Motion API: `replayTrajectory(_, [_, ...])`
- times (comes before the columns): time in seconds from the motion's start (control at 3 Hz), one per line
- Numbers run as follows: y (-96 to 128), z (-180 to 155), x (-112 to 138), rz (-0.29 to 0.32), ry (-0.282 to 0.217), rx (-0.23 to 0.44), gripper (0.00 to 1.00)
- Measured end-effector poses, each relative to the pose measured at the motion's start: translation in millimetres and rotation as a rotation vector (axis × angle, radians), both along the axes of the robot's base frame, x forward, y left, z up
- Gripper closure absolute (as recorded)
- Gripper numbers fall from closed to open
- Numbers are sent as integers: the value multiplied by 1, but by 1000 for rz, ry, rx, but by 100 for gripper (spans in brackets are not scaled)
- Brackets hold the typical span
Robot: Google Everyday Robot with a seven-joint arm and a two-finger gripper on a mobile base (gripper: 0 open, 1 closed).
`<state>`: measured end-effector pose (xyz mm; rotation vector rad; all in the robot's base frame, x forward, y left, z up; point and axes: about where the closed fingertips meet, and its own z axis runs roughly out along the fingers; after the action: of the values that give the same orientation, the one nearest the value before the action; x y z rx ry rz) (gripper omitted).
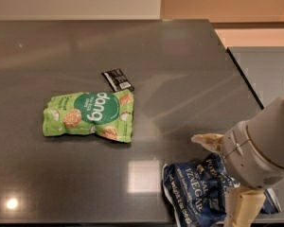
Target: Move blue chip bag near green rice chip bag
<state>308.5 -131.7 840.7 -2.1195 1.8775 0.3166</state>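
Observation:
The blue chip bag [199,188] lies flat at the table's front right corner, its right part hidden by my arm. The green rice chip bag [90,116] lies flat at the left middle of the table, well apart from the blue bag. My gripper [222,174] hovers over the right end of the blue bag. One pale finger [206,140] points left above the bag's far edge. The other finger [241,207] hangs at the bag's near right. The fingers are spread wide and hold nothing.
A small black flat packet [118,79] lies just behind the green bag. The dark grey table [180,70] ends at a right edge close to my arm. A front edge runs just below the blue bag.

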Motion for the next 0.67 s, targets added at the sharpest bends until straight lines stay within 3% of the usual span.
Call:
replayTrajectory(0.33, [8,-11,-4,14,1,-3,0])
replayTrajectory(0.67, [12,-16,-5,11,-4,-12,18])
